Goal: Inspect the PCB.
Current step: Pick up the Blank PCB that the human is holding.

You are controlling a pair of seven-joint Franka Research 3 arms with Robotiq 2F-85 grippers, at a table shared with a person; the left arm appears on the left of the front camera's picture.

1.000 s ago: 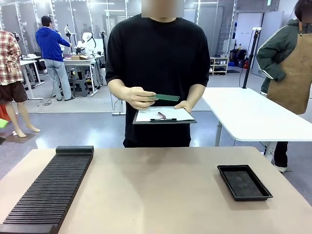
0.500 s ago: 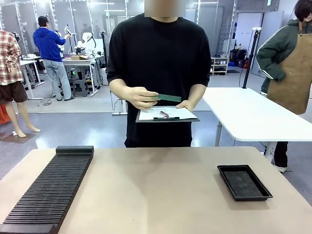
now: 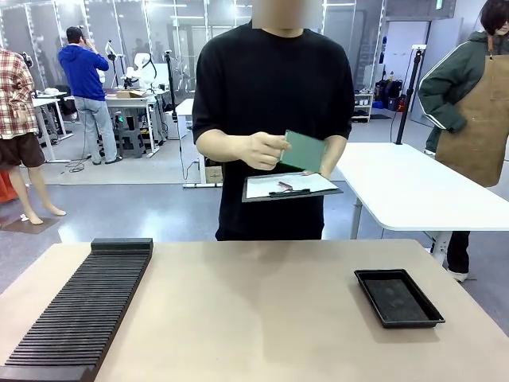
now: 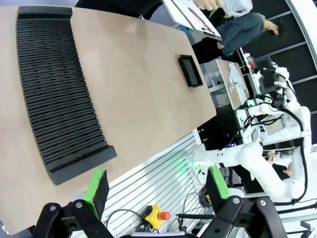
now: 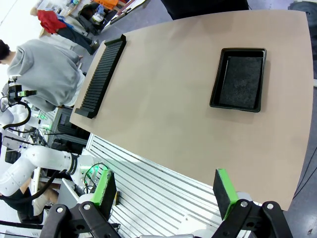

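Across the table stands a person holding the green PCB (image 3: 305, 151) tilted up in one hand (image 3: 263, 150), its face turned toward the robot's side. The person's other hand holds a clipboard with white paper (image 3: 291, 186) just under the board. My left gripper (image 4: 157, 184) hangs open off the near edge of the table, nothing between its green pads. My right gripper (image 5: 166, 190) is open too, above the table's near edge, far from the PCB.
A long black ribbed rack (image 3: 83, 306) lies on the table's left side. A shallow black tray (image 3: 398, 297) sits at the right. A white table (image 3: 413, 187) stands behind at the right, with other people in the background.
The person has stepped to the right and tipped the PCB up from lying flat to nearly upright. The clipboard moved right with them. The table's things have not moved.
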